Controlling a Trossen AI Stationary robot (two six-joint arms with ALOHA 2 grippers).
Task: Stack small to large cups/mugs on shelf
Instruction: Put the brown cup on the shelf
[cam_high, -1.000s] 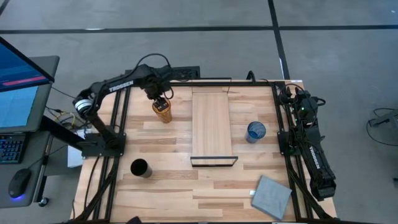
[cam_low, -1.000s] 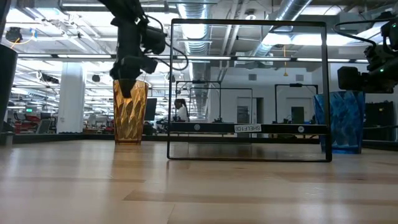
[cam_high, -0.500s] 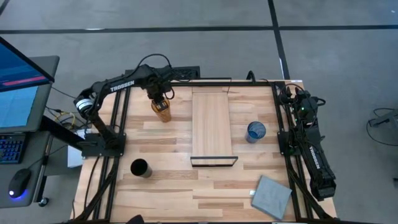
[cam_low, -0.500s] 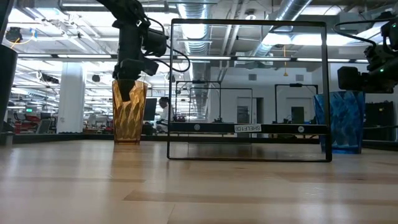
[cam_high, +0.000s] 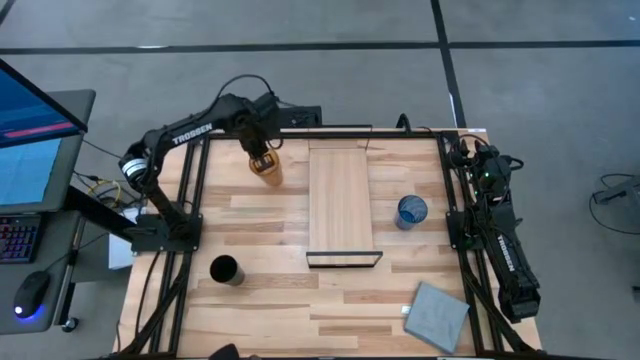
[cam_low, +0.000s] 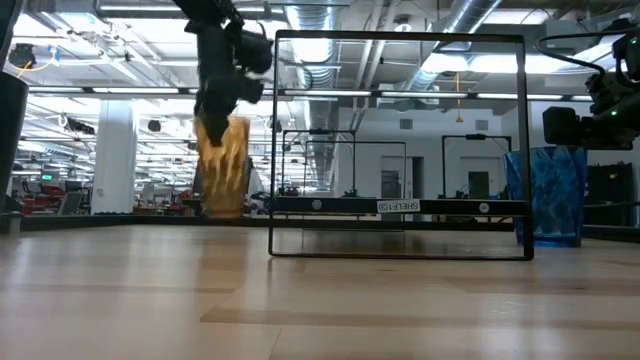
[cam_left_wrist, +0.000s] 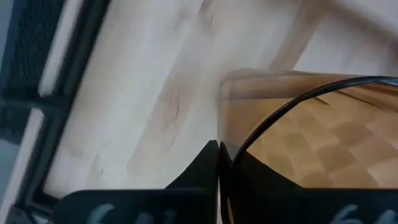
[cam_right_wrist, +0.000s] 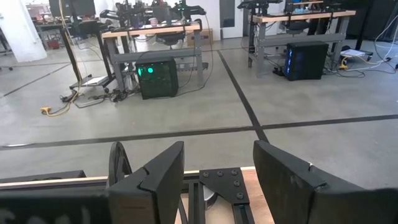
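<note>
An amber faceted tumbler (cam_high: 266, 171), a blue patterned cup (cam_high: 411, 211) and a black cup (cam_high: 225, 270) stand out against the pale wood table (cam_high: 270, 300); nearby, a grey pad (cam_high: 438, 315) and black-framed light-wood shelf (cam_high: 340, 200).

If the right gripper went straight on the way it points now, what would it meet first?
Probably nothing on the table. The right gripper, fingers open, points past the table edge toward bare concrete floor; distant workbenches stand far beyond, though depth is unclear.

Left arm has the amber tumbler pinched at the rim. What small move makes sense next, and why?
Probably carry it sideways toward the shelf. The left gripper is shut on the amber tumbler at its rim, and in the low view the tumbler looks just clear of the table, beside the plank rather than over it. The right gripper waits open at the table's edge.
</note>
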